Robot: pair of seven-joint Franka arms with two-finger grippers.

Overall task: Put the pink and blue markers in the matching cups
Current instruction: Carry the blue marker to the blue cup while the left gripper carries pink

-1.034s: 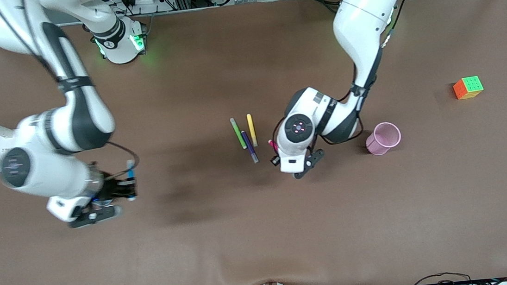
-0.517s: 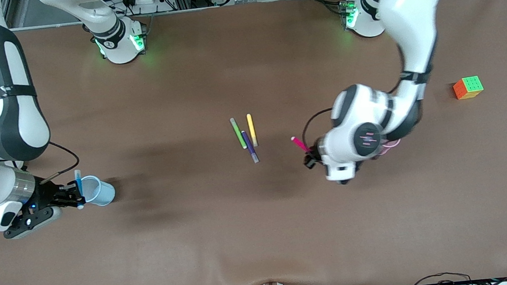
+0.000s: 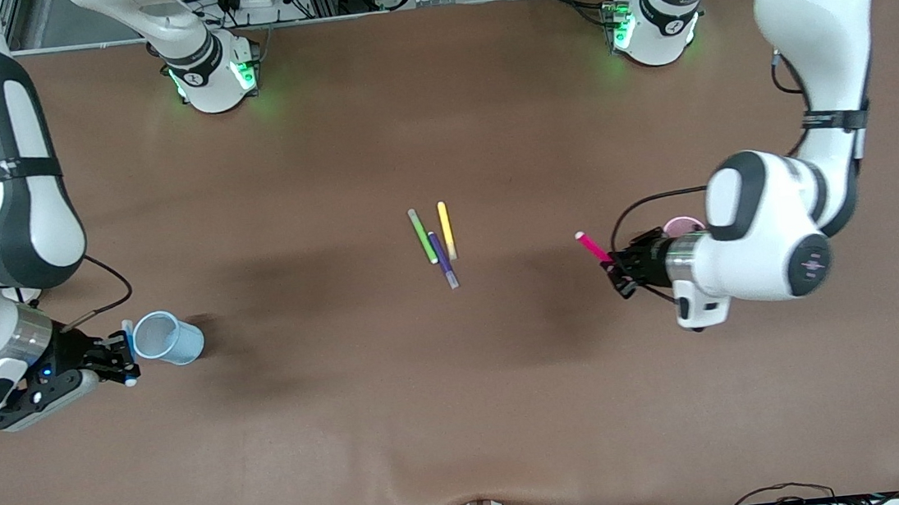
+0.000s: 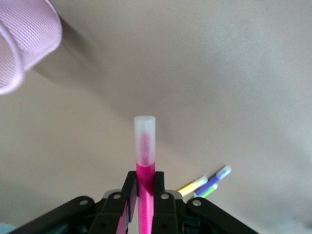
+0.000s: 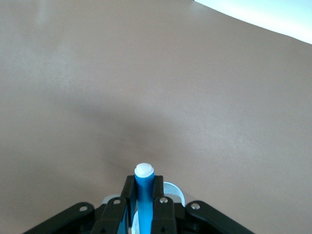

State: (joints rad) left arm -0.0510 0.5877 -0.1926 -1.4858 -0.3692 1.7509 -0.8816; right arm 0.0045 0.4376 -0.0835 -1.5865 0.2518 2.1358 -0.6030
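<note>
My left gripper [image 3: 614,268] is shut on the magenta-pink marker [image 3: 592,247], held above the table beside the pale pink cup [image 3: 682,224], which my left arm partly hides. In the left wrist view the marker [image 4: 145,146] sticks out past the gripper [image 4: 145,181], pale end forward, and the pink cup [image 4: 24,44] sits off at the corner. My right gripper [image 3: 123,358] is shut on the blue marker [image 3: 128,337], right beside the light blue cup [image 3: 167,337]. In the right wrist view the marker [image 5: 144,183] stands between the fingers of the gripper [image 5: 144,189], with the cup's rim [image 5: 171,187] just past them.
Green [image 3: 421,235], purple [image 3: 442,258] and yellow [image 3: 446,229] pens lie together at the table's middle; they also show in the left wrist view [image 4: 204,183]. A colour cube [image 3: 829,155] sits toward the left arm's end of the table.
My left gripper carried the pink marker from beside the pens toward the pink cup. My right gripper moved with the blue marker toward the right arm's end, uncovering the blue cup.
</note>
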